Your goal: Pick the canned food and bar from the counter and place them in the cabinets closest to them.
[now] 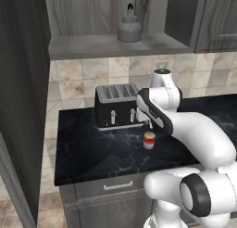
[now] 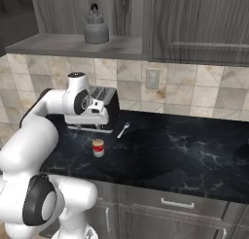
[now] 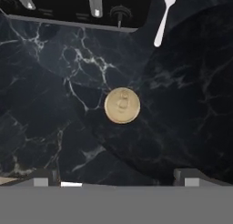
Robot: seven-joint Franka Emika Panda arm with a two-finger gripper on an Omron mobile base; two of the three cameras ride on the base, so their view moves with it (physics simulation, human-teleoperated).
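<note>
On the dark table, just in front of the toaster, the canned food stands upright right under your wide-open, empty pincer, and it looks small, hard and smooth, so squeeze its round sides.

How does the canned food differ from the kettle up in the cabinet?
The canned food is red with a tan top; the kettle is grey with a dark knob. The can is a plain short cylinder; the kettle is larger and domed. The can stands on the counter; the kettle sits on the cabinet shelf. Both stand upright.
</note>
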